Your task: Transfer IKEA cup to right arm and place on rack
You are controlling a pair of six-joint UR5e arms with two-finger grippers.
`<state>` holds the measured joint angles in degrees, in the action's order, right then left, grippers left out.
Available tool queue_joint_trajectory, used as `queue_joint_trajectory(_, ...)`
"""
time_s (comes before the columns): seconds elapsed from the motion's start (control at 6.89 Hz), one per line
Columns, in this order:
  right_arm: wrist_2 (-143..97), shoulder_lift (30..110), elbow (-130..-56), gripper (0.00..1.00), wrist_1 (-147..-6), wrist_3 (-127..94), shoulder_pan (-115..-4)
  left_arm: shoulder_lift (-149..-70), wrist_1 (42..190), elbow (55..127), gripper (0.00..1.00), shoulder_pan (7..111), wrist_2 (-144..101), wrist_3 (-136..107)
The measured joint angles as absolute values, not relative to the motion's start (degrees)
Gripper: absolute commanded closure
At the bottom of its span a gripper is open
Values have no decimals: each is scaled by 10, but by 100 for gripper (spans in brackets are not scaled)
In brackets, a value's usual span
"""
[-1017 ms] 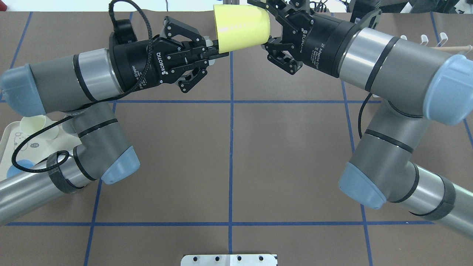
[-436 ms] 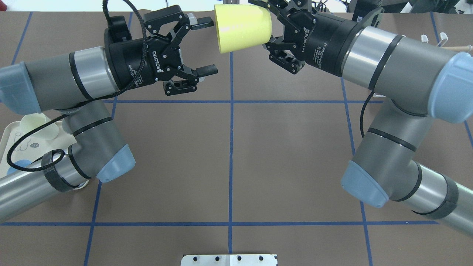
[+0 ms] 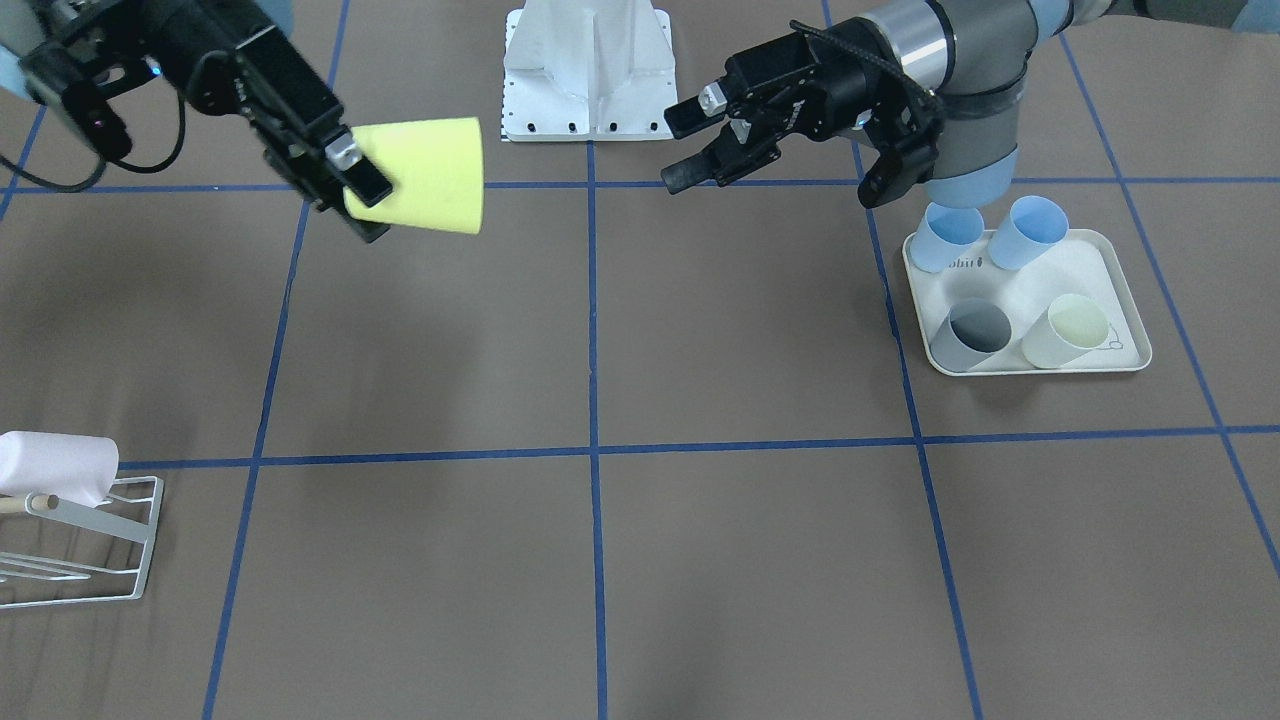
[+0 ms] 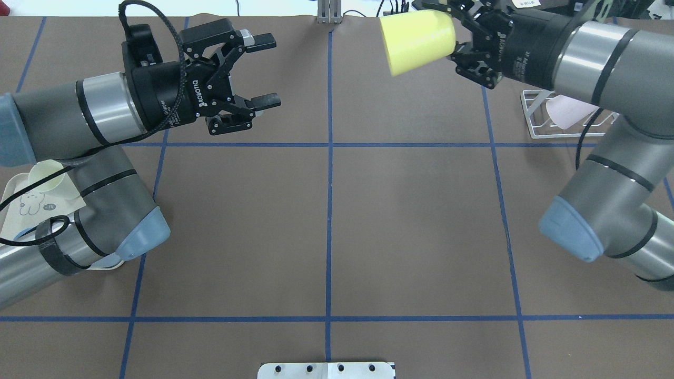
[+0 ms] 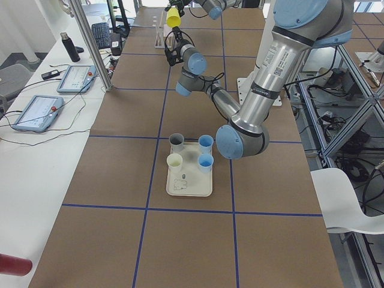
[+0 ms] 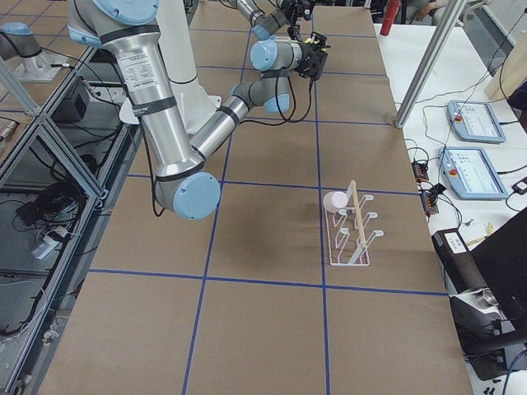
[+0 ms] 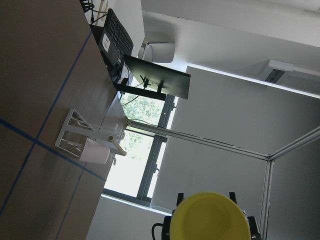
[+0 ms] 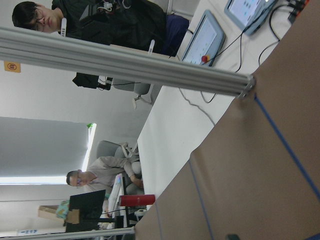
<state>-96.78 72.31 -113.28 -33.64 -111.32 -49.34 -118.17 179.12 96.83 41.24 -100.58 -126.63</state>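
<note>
The right gripper is clenched on the narrow closed end of the bright yellow plastic cup. It holds the cup on its side in the air above the brown paper-covered desk, with the mouth facing the left arm. The left gripper is released, its two fingers spread wide, well apart from the cup. The small white wire-frame rack with a light wooden rod stands near the desk's far edge on the robot's right. It carries one pale pink cup lying sideways. On the robot's left, a cream tray holds two light blue cups, a grey cup and a pale cream cup
</note>
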Motion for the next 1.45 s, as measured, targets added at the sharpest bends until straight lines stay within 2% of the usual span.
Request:
queue_joint_trajectory(0.44, -1035, 804, -1130, 100, -444, -800, -599, -1168, 1790, 964, 0, 414, -1005, -1254)
queue_joint_trajectory(0.87, -1026, 874, -1124, 100, -528, -517, -649, -1165, 1790, 959, 0, 413, -1003, -1253)
queue_joint_trajectory(1.45, -974, 904, -1081, 100, -526, -409, -656, -1161, 1790, 951, 0, 412, -1001, -1246)
